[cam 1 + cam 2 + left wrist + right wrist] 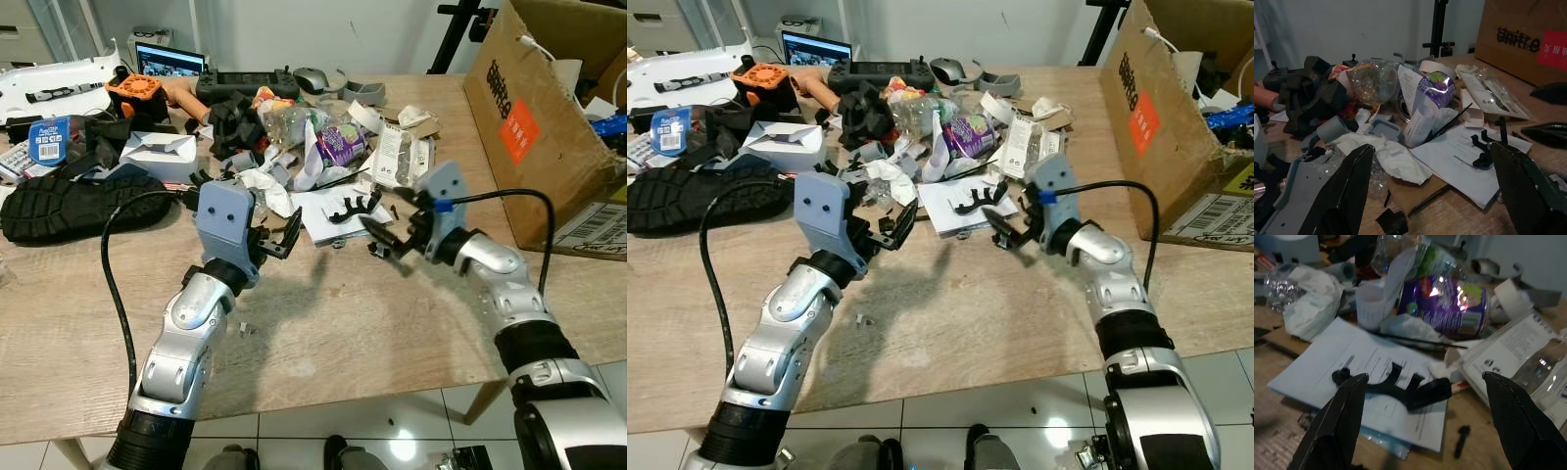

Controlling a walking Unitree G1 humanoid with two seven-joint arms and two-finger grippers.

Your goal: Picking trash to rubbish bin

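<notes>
- The left gripper point(277, 238) is hovering over the wooden table point(323, 323) with fingers spread wide, holding nothing.
- The right gripper point(384, 235) is also gaping wide, pointing at a black plastic bracket point(1396, 385) lying on a printed paper sheet point(1352, 367).
- Trash is lying just beyond: a purple wrapper point(1449, 301), crumpled tissue point(1310, 296), a clear bottle point(1371, 81).
- A cardboard box point(549, 127) is standing at the right.

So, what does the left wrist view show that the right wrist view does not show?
Seen from the left wrist but not the right: the cardboard box and the other gripper's fingertips. Seen from the right wrist but not the left: a small black screw on the wood. Both share the purple wrapper, the clear plastic bottle, the crumpled tissue, the printed paper sheet and the black plastic bracket lying on it. Both grippers, left and right, are open.
</notes>
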